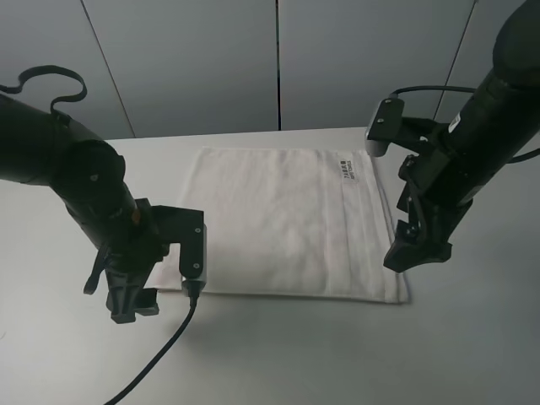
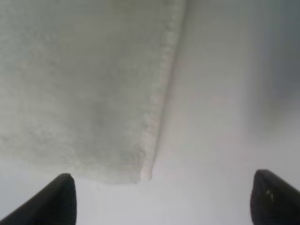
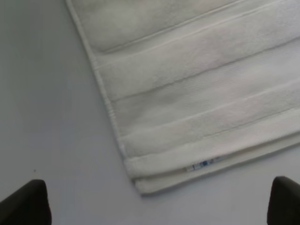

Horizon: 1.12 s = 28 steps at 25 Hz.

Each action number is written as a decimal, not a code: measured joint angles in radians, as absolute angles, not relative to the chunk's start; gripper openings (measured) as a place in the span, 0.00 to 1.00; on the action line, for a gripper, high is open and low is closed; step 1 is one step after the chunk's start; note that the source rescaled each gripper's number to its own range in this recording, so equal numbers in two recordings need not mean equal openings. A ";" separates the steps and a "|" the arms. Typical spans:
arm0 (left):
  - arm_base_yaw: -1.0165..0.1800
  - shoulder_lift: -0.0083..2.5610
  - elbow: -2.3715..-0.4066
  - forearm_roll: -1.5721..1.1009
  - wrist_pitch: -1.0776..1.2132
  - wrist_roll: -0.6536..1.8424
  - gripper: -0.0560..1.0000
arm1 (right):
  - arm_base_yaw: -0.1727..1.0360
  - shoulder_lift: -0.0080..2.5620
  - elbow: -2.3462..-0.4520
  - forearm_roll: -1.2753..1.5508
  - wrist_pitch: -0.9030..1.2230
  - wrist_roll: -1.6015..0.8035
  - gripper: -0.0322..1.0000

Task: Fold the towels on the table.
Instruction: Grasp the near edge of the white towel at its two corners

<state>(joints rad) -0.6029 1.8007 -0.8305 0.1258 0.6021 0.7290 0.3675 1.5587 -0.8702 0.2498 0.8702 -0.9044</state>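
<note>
The white towel point(image 1: 287, 219) lies flat on the white table point(image 1: 337, 363), with its small printed tag point(image 1: 346, 167) near the far right corner. My left gripper point(image 1: 132, 310) hangs open and empty just off the towel's near left corner. In the left wrist view that corner point(image 2: 136, 168) lies between the open fingertips point(image 2: 61, 197). My right gripper point(image 1: 415, 256) is open and empty over the towel's near right corner. The right wrist view shows that banded corner point(image 3: 145, 180), two layers thick, with a label edge point(image 3: 201, 165) peeking out.
A black cable point(image 1: 160, 354) trails from the left arm across the table's front left. The left arm's wrist camera block point(image 1: 194, 249) sits over the towel's left edge. Grey wall panels point(image 1: 278, 59) stand behind the table.
</note>
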 joint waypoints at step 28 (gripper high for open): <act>-0.607 1.914 -0.842 0.163 0.537 0.733 0.97 | 0.441 1.718 -0.872 0.220 0.854 -1.046 1.00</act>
<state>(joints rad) -0.6070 1.9136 -0.8423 0.1627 0.5374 0.7327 0.4413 1.7180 -0.8718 0.2196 0.8538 -1.0463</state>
